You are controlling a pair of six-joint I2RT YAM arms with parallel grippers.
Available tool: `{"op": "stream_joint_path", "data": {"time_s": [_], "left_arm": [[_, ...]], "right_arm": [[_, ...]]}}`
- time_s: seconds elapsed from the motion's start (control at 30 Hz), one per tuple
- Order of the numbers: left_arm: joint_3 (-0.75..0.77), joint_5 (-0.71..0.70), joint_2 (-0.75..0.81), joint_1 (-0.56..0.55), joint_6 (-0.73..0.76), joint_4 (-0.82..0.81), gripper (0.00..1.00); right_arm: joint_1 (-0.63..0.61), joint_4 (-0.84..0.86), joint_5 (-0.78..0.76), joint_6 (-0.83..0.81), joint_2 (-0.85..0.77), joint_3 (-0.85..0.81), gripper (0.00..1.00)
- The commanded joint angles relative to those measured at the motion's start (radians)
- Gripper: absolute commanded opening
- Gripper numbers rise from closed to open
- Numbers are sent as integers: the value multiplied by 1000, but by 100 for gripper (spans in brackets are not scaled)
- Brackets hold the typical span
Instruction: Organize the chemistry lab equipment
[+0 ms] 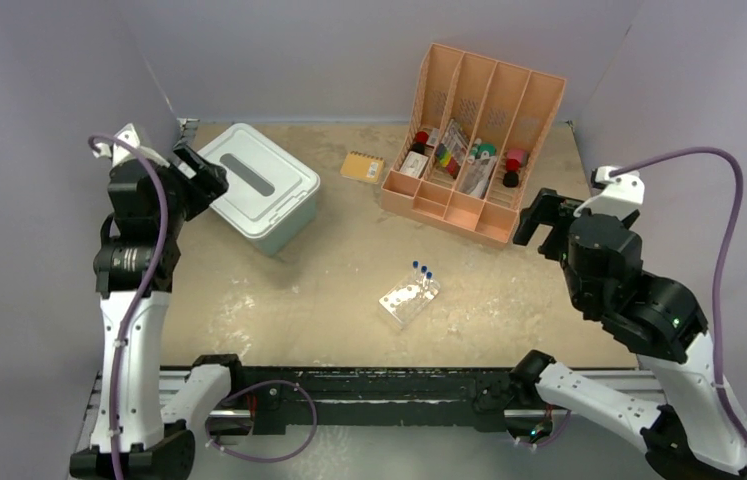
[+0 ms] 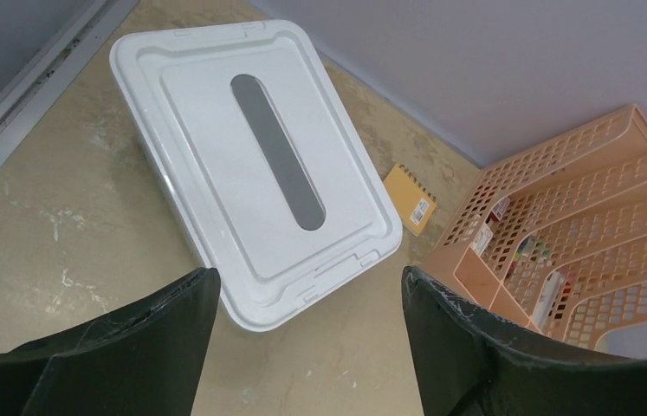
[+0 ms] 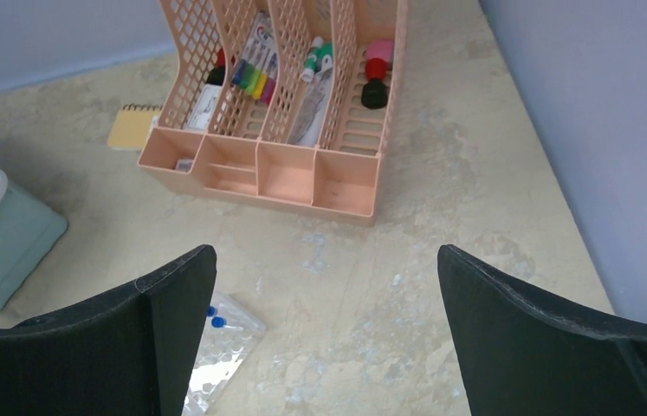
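Note:
A clear plastic tube rack (image 1: 408, 301) lies on the table's middle, with three blue-capped test tubes (image 1: 422, 270) standing in its far end. The rack also shows in the right wrist view (image 3: 220, 351), partly hidden behind my finger, with two blue caps (image 3: 213, 316) visible. My left gripper (image 1: 201, 172) is open and empty, raised at the left side of a lidded box. My right gripper (image 1: 539, 218) is open and empty, raised at the right, well apart from the rack. Goggles, tubing, tongs and the small bag are out of view.
A white-lidded grey-green box (image 1: 261, 187) stands at the back left, also in the left wrist view (image 2: 250, 147). A peach divider (image 1: 469, 150) with bottles and colourful items stands at the back right. An orange spiral notepad (image 1: 362, 166) lies between them.

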State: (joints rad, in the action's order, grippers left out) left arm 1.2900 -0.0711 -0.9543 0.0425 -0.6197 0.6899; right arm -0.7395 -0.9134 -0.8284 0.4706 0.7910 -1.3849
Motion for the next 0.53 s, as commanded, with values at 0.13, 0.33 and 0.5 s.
{"op": "stream_joint_path", "data": {"time_s": [0.13,0.33,0.5], "left_arm": [[72,-20,179,-9,30,127,77],[136,-62,221,-8,67,244,80],[141,-60,237,-9,82,273,81]], "right_arm": [[-2,-26,-75,-26,-50,-40,99],[-3,-14,-44,-45,-67,-41,99],[-2,-22,-34,-53,-69,-51,99]]}}
